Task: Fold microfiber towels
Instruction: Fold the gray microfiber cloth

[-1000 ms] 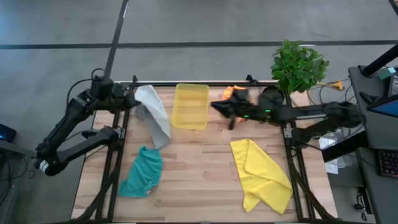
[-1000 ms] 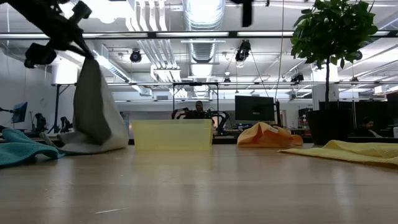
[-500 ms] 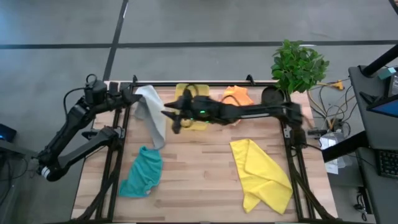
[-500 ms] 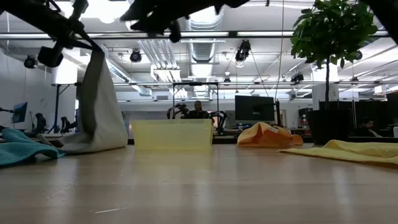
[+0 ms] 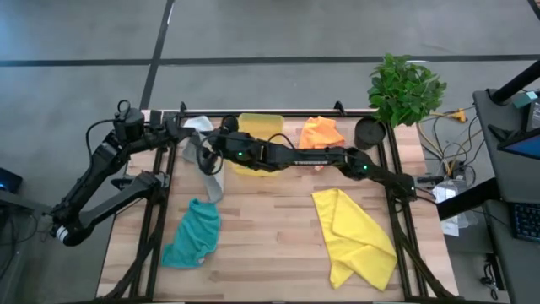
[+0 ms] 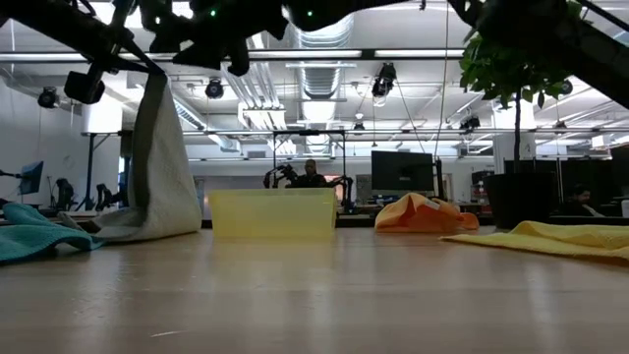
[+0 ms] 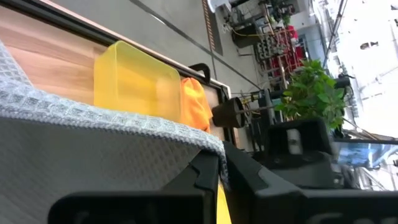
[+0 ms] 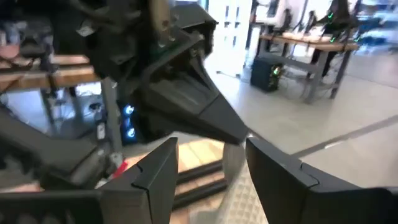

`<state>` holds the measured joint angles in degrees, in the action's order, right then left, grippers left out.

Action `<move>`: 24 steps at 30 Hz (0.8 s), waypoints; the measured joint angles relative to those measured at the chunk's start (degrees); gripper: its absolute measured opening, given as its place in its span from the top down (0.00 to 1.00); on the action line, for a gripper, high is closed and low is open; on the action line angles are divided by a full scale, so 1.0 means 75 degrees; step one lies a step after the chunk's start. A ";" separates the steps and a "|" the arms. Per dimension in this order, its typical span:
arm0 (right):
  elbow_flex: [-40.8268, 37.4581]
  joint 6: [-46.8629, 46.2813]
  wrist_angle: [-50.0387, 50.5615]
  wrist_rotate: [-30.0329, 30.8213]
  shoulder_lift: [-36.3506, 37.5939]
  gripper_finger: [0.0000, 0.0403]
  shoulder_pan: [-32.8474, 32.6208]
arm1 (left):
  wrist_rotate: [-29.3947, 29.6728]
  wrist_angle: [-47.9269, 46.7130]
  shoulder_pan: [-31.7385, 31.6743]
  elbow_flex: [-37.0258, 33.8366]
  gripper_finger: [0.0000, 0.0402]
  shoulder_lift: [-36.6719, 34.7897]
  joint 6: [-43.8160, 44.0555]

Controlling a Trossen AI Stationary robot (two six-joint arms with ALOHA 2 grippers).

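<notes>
The light grey towel (image 5: 211, 165) hangs from my left gripper (image 5: 184, 128), which is shut on it at the table's far left; its lower end (image 6: 133, 228) rests on the table. My right arm reaches across the table. Its gripper (image 5: 207, 152) is open just beside the left one, and its fingers (image 8: 155, 177) stand on either side of the grey towel's upper part (image 8: 239, 199); I cannot tell whether they touch it. The teal towel (image 5: 194, 236) lies near left, the yellow towel (image 5: 354, 236) near right and the orange towel (image 5: 321, 133) far right, all crumpled. My left gripper pinches the grey towel at its top edge (image 7: 186, 140) between its two shut fingers (image 7: 205, 177). The towel hangs below the gripper in a long drape (image 6: 162, 157). Its bottom lies bunched on the table.
A translucent yellow tray (image 5: 266, 127) stands at the far middle, under my right arm. A potted plant (image 5: 405, 89) and a black pot (image 5: 369, 133) sit at the far right corner. Bare wood (image 5: 270, 228) shows in the table's middle and near part.
My right gripper has swept from over the orange towel toward the table's left edge, across the tray, to the grey towel, and has opened on the way. My left gripper has risen slightly, so the grey towel hangs a little higher.
</notes>
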<state>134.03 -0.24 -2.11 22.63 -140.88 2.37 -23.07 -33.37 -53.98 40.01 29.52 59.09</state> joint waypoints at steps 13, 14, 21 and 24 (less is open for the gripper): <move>-0.0156 -0.0133 0.0429 0.0464 -0.0003 0.55 0.0038 | -0.0634 0.0668 0.0003 0.0003 1.00 0.0010 0.0266; -0.0158 -0.0156 0.0437 0.0466 -0.0003 0.55 0.0038 | -0.0682 0.0690 0.0003 0.0002 1.00 0.0025 0.0281; -0.0364 -0.0393 0.0543 0.0805 -0.0003 0.55 0.0038 | -0.1063 0.1115 0.0006 0.0003 1.00 0.0111 0.0487; -0.0421 -0.0523 0.0809 0.1005 -0.0003 0.55 0.0038 | -0.1079 0.1253 0.0006 0.0033 1.00 0.0106 0.0546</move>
<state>130.87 -4.16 3.95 30.17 -140.90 2.66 -31.16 -23.98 -53.93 40.26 30.32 63.19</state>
